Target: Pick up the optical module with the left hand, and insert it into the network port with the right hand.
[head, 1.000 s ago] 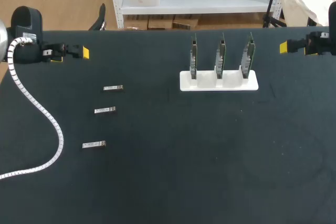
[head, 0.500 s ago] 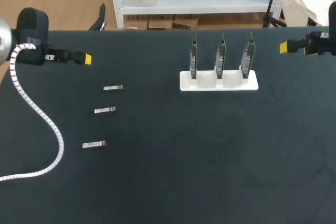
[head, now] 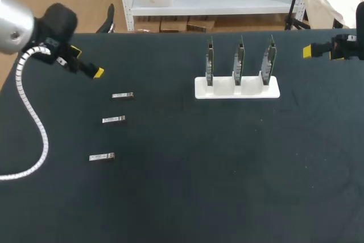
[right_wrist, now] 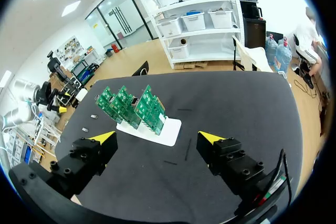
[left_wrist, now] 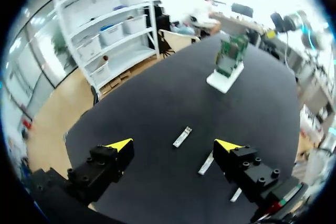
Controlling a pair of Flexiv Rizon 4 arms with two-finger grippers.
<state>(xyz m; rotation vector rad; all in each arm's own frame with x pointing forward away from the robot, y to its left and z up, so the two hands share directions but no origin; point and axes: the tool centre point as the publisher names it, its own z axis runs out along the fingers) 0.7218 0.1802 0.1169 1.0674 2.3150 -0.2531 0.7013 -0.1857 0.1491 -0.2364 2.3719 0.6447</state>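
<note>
Task unstarted: your left gripper (head: 98, 73) hangs open and empty by three modules (head: 123, 95) near the desk's (head: 187, 197) left edge, your right gripper (head: 307, 52) open too; pickup and insertion remain.

The three modules (head: 114, 119) lie in a row on the left of the desk (head: 182, 197), well apart, with bare desk round each one (room for fingers on both sides). Only bare desk lies between the left hand (head: 98, 73) and the nearest module (head: 123, 95). A white cable (head: 32, 112) curls near the desk's left edge. The stand (head: 237, 89) holds three boards (head: 239, 61) upright, with gaps between them.
</note>
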